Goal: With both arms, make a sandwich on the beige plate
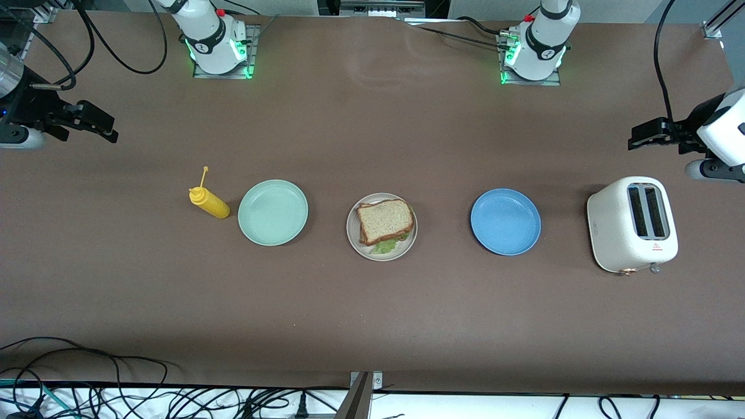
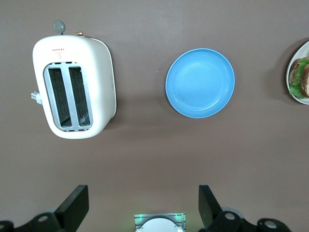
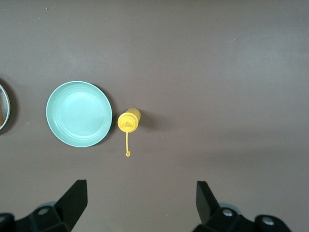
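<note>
The sandwich (image 1: pixel 385 220) lies on the beige plate (image 1: pixel 351 224) at the table's middle: two brown-crusted bread slices stacked, with green lettuce poking out at the edge nearer the front camera. The left wrist view catches just an edge of the plate (image 2: pixel 289 72) and of the sandwich (image 2: pixel 303 77). My left gripper (image 1: pixel 634 135) hangs open and empty over the left arm's end of the table, close to the toaster; in its own view (image 2: pixel 143 203) the fingers stand wide apart. My right gripper (image 1: pixel 112 129) hangs open and empty over the right arm's end (image 3: pixel 140 200).
A blue plate (image 1: pixel 505 222) and a white toaster (image 1: pixel 632 224) stand toward the left arm's end. A mint-green plate (image 1: pixel 273 212) and a yellow squeeze bottle (image 1: pixel 208 201) sit toward the right arm's end. Cables run along the table's front edge.
</note>
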Controlling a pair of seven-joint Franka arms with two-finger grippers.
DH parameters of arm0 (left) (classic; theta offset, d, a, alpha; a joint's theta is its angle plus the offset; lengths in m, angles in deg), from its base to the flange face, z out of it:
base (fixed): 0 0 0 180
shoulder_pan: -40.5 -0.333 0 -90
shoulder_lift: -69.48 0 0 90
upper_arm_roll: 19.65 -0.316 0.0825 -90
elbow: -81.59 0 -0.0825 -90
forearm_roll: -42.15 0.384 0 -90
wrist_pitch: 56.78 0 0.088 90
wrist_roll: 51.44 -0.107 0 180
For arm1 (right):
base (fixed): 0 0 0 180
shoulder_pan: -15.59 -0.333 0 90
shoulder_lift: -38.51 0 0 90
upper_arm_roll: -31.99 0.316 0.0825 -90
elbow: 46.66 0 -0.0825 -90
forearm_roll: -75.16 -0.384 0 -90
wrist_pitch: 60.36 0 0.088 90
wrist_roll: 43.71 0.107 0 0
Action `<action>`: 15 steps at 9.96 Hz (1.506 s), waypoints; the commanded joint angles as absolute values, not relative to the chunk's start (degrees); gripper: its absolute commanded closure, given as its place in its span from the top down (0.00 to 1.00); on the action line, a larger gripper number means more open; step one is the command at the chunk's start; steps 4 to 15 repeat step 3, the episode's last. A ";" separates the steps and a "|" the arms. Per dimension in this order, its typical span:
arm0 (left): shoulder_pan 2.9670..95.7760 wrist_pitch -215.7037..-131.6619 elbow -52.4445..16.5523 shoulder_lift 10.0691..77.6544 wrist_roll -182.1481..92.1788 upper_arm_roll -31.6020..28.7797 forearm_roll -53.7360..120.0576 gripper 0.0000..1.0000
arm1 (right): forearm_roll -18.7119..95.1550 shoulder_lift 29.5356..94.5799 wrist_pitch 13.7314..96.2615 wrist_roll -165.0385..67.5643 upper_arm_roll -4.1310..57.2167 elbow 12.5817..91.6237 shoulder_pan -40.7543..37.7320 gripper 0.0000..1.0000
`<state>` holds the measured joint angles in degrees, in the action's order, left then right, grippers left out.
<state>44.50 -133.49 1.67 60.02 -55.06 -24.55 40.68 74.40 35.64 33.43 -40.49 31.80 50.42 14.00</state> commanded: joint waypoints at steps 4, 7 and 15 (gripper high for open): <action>43.93 -134.13 1.61 60.17 -54.95 -23.78 42.33 1.00 | 73.40 34.73 33.86 -41.33 31.90 51.25 14.09 1.00; 43.93 -134.13 1.61 60.17 -54.95 -23.78 42.33 1.00 | 73.40 34.73 33.86 -41.33 31.90 51.25 14.09 1.00; 43.93 -134.13 1.61 60.17 -54.95 -23.78 42.33 1.00 | 73.40 34.73 33.86 -41.33 31.90 51.25 14.09 1.00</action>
